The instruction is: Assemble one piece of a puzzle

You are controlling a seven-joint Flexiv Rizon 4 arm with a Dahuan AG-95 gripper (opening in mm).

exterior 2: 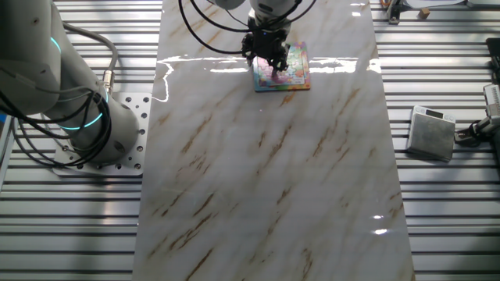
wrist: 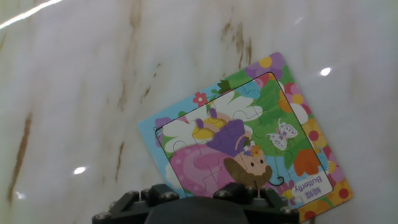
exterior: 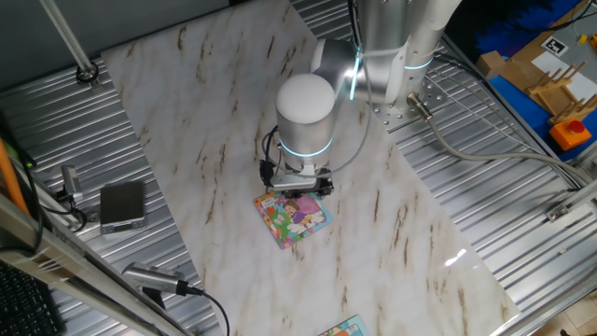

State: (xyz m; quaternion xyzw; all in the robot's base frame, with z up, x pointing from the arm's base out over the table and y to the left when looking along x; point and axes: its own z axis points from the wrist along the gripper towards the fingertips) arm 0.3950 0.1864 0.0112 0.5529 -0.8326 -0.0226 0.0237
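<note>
In one fixed view, the black two-finger gripper point(exterior: 300, 189) is seen lowered right over the upper edge of the small square cartoon puzzle point(exterior: 294, 219) lying flat on the marbled white desk point(exterior: 205, 140), presumably so a piece can be pressed in. In the other fixed view, the gripper point(exterior 2: 269, 58) covers the puzzle's point(exterior 2: 287, 72) left part, and whether the fingers are spread or pinching cannot be told. In the hand view, the puzzle point(wrist: 249, 143) appears complete where visible; the tiny pink-purple piece cannot be singled out.

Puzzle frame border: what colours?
Light blue, green and orange-yellow with colourful flowers, puzzle; clearest in hand view.
</note>
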